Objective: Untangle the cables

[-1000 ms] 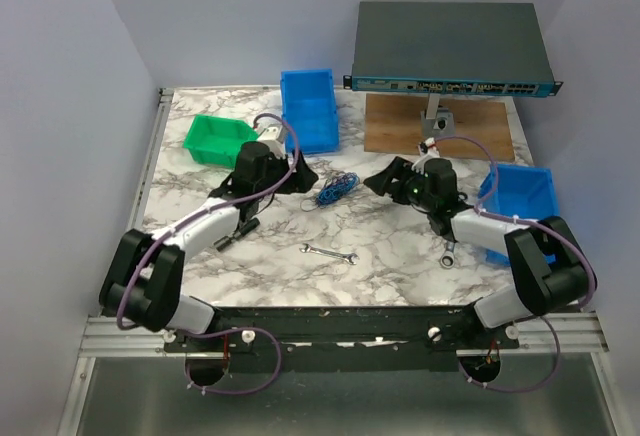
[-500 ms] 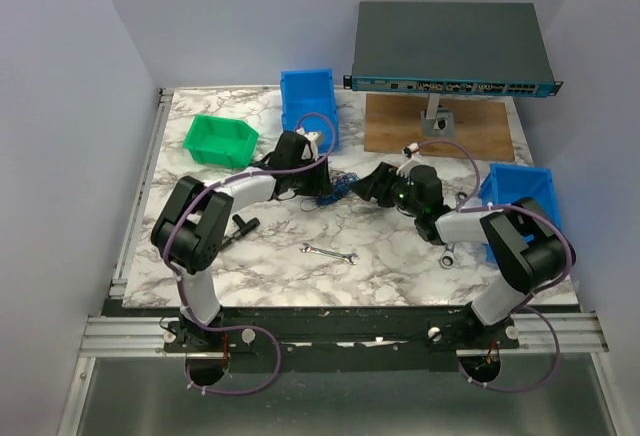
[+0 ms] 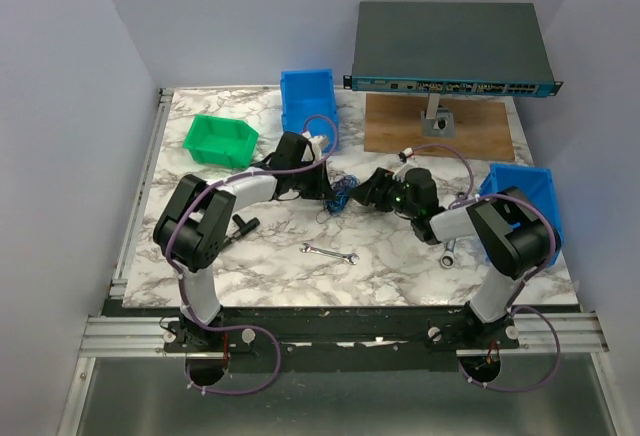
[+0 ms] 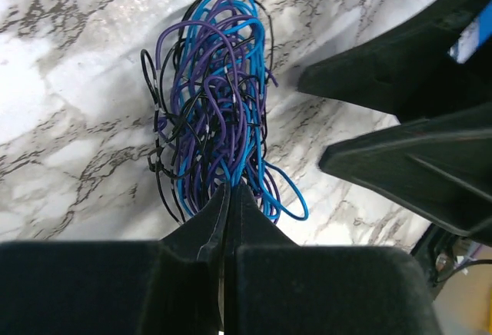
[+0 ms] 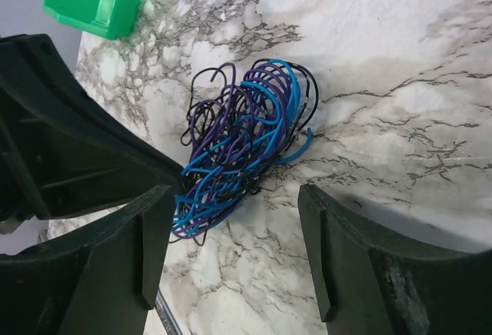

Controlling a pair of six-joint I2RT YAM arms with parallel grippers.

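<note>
The cables lie as one tangled bundle of thin blue, purple and black wires on the marble table, between my two grippers. In the left wrist view my left gripper is shut, its tips pinching blue strands at the near end of the cables. The right wrist view shows my right gripper open at the cables. Its left finger is beside the bundle's near end and that end lies between the fingers. From above, the left gripper and right gripper face each other across the bundle.
A green bin and a blue bin stand behind the left arm, and another blue bin sits at the right edge. A silver wrench lies near the front. A network switch rests above a wooden board.
My left arm has reached right to the bundle and its gripper has shut on the strands. The right gripper has edged left toward the bundle and stays open.
</note>
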